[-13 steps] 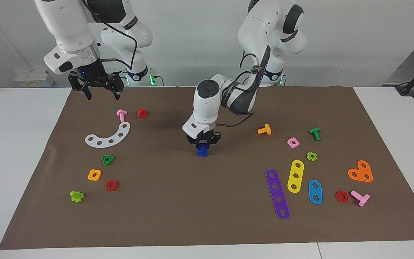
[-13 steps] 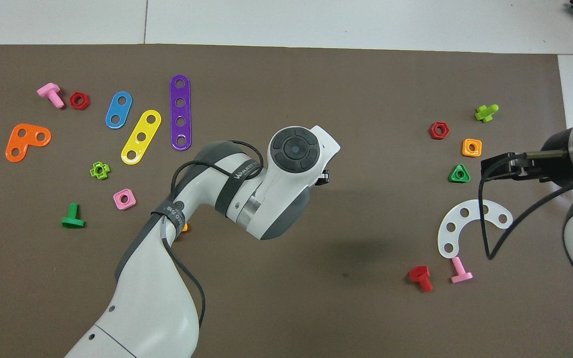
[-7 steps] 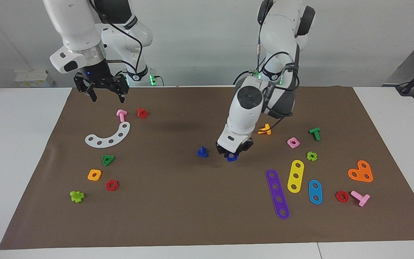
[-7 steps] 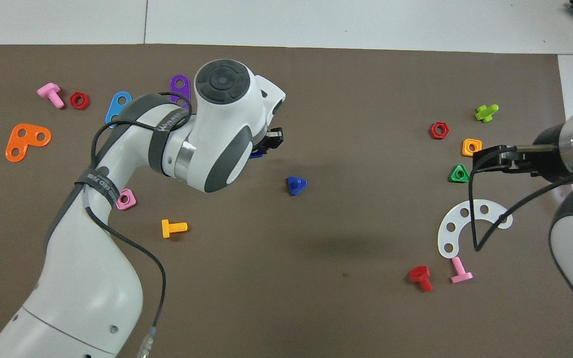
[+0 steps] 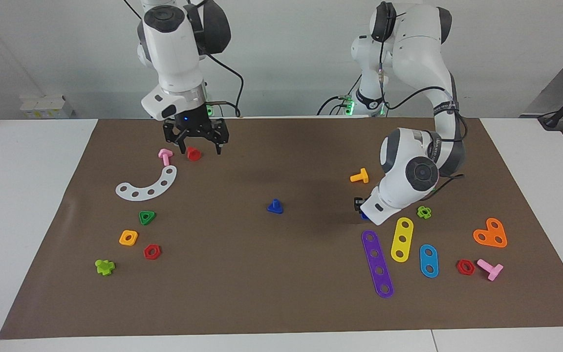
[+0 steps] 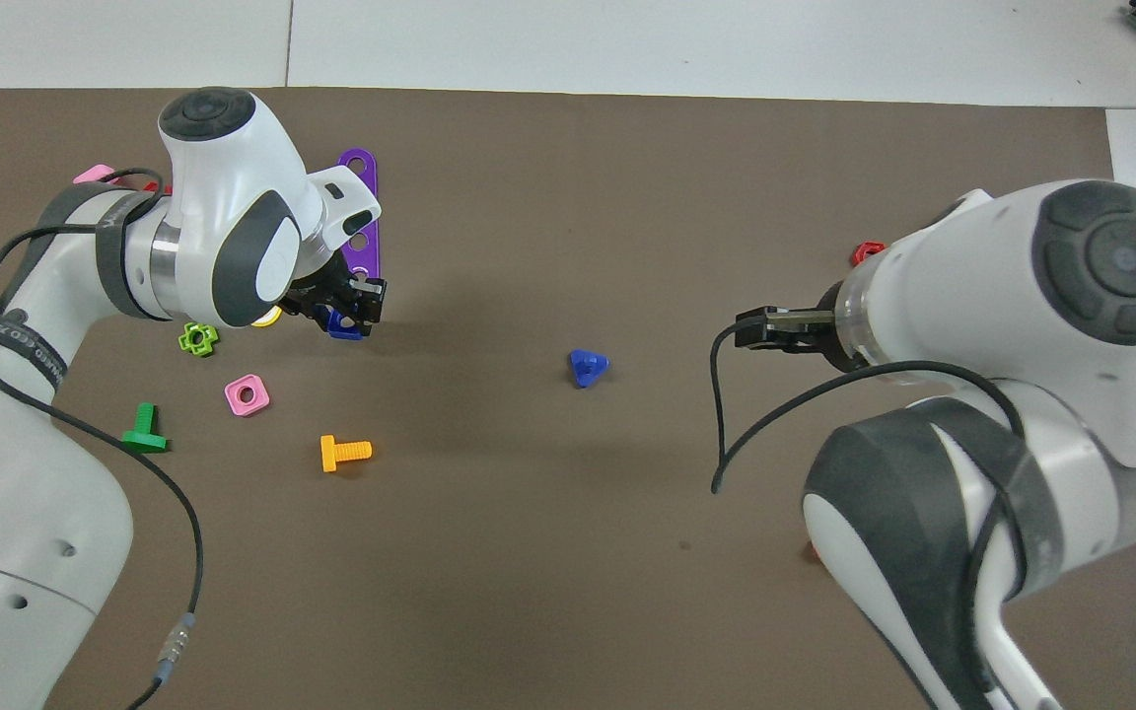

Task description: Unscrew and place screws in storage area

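the blue screw (image 5: 275,207) is seen mid-frame, head down, stem up. the spread right gripper (image 5: 196,143) hangs upper left, nearer the storage area (image 5: 147,188). the left gripper (image 6: 349,314) is pinched on a blue nut (image 6: 341,325).

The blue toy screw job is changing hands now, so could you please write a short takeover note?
Left pincer: shut on a small blue plastic nut, beside the long purple holed strip.
Right pincer: open, high over the mat.
Blue triangular-headed plastic screw: unscrewed, loose at mat centre.
Left to do: carry it to the storage area by the white curved holed strip.
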Robot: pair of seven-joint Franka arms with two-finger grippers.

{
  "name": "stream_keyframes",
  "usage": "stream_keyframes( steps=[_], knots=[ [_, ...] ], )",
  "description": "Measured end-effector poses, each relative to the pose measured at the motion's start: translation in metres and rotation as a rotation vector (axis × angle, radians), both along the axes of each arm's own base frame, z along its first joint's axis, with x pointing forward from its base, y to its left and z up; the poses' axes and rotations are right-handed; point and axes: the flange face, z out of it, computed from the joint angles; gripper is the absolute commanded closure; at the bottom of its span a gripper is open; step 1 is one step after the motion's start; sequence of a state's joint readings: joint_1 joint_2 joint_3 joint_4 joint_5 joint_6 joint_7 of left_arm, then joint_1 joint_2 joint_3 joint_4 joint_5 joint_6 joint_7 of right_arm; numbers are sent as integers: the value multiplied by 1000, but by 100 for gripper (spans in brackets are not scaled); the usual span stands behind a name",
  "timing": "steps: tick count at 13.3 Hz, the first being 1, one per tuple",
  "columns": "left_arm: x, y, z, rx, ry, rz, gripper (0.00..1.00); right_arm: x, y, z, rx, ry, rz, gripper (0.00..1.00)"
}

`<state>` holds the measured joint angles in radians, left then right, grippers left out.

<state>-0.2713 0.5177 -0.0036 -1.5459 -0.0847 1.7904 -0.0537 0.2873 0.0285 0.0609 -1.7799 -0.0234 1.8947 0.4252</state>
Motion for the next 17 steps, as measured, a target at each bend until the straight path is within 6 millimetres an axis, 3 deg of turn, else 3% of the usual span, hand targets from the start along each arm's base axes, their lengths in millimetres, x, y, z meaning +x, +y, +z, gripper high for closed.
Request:
stream_keyframes(
  steps=[1, 2, 5, 8, 10, 12, 15, 17],
  knots=[
    [-6, 2, -6, 3, 6, -16, 58, 5, 17, -13, 7, -5, -8, 0],
    [-12, 2, -13, 7, -4, -26, 1, 11, 37, -26, 14, -8, -22, 0],
    [-27, 5, -34, 5, -44, -32, 0, 25, 92, -65, 32, -15, -39, 0],
    [-24, 12, -24, 3, -65, -23, 0, 32, 130, -105, 18, -34, -39, 2],
    [-12, 34, 3, 1, -86, 14, 0, 37, 136, -119, 26, -53, -46, 5],
    [-7, 76, 34, 4, -77, 72, 0, 42, 136, -130, 28, -54, -48, 8],
    [-24, 128, 81, 13, -29, 139, 0, 40, 147, -165, 11, -18, -33, 15],
    [-40, 148, 122, 38, -30, 153, 0, 33, 161, -188, -7, 5, -15, 18]
  ],
)
